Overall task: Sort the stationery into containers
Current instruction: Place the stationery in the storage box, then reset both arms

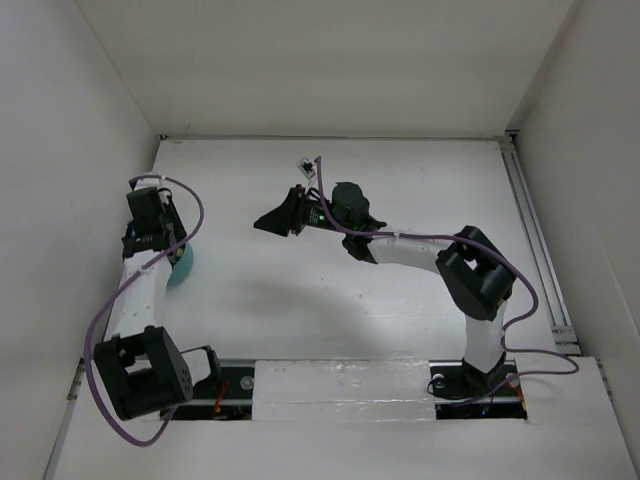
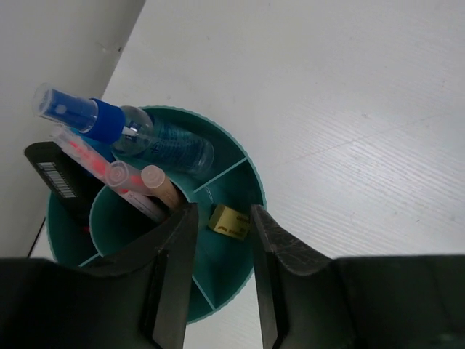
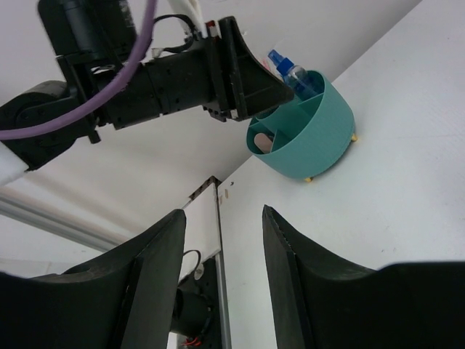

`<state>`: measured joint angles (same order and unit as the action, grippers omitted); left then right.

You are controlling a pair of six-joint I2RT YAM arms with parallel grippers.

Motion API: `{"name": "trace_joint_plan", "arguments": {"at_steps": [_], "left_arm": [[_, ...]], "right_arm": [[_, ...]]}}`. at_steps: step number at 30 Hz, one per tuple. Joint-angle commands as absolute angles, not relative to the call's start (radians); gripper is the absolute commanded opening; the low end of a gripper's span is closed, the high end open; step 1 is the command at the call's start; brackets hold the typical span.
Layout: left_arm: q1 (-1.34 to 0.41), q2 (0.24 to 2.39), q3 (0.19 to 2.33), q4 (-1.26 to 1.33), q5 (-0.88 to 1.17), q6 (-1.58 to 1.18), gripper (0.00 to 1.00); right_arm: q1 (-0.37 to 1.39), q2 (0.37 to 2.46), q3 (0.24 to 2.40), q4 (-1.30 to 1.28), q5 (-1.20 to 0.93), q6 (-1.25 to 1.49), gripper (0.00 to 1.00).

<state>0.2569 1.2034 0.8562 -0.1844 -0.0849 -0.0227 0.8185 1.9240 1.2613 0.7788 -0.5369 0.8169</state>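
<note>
The round teal container (image 1: 183, 270) stands at the table's left edge, under my left gripper (image 1: 163, 243). In the left wrist view its dividers (image 2: 225, 171) split it into compartments. One holds a tan eraser (image 2: 229, 221), lying loose right below my left gripper (image 2: 221, 214), whose jaws stand apart with nothing between them. Other compartments hold a blue-capped spray bottle (image 2: 149, 134), a pink pen (image 2: 86, 155), two clear-capped pens (image 2: 138, 179) and a black barcoded item (image 2: 57, 180). My right gripper (image 1: 264, 222) hovers mid-table, open and empty (image 3: 223, 212), facing the container (image 3: 312, 142).
A small black-and-white camera is mounted on my right gripper. A metal rail (image 1: 530, 230) runs along the right edge. White walls close in the left, back and right. The left arm (image 3: 182, 76) reaches over the container.
</note>
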Motion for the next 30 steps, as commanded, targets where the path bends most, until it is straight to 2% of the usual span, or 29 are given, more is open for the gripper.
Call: {"name": "trace_joint_plan", "arguments": {"at_steps": [1, 7, 8, 9, 11, 12, 14, 16, 17, 21, 25, 30], "left_arm": [[0.252, 1.079, 0.853, -0.156, -0.066, -0.034, 0.32], [0.203, 0.942, 0.853, -0.147, -0.009, -0.044, 0.39], [0.202, 0.931, 0.867, -0.169, -0.009, -0.054, 0.53], [0.202, 0.919, 0.867, -0.169, 0.015, -0.054, 0.99], [0.202, 0.853, 0.867, -0.179, 0.061, -0.078, 0.99], [0.202, 0.823, 0.867, -0.189, 0.078, -0.099, 0.99], [0.202, 0.719, 0.858, -0.201, 0.103, -0.126, 0.99], [0.202, 0.652, 0.857, -0.251, 0.083, -0.179, 0.99], [0.202, 0.594, 0.882, -0.273, 0.071, -0.179, 0.99], [0.202, 0.46, 0.92, -0.383, 0.071, -0.218, 0.99], [0.202, 0.321, 0.972, -0.472, 0.112, -0.254, 0.99], [0.184, 0.269, 1.012, -0.6, 0.147, -0.316, 0.99]], "right_arm": [[0.816, 1.875, 1.264, 0.847, -0.557, 0.819, 0.52], [0.816, 1.875, 1.296, 0.746, -0.535, 0.781, 0.55], [0.816, 1.864, 1.307, 0.695, -0.525, 0.755, 0.57], [0.816, 1.864, 1.322, 0.665, -0.512, 0.738, 0.58], [0.837, 1.838, 1.36, 0.576, -0.445, 0.698, 0.7], [0.838, 1.813, 1.379, 0.46, -0.411, 0.648, 0.72], [0.862, 1.786, 1.422, 0.329, -0.285, 0.591, 0.95], [0.89, 1.735, 1.485, 0.138, -0.175, 0.543, 0.98], [0.899, 1.715, 1.503, 0.073, -0.055, 0.534, 1.0], [0.969, 1.589, 1.529, -0.176, 0.235, 0.496, 1.0], [1.009, 1.444, 1.473, -0.339, 0.391, 0.495, 1.0], [1.054, 1.2, 1.368, -0.5, 0.551, 0.543, 1.0]]}}
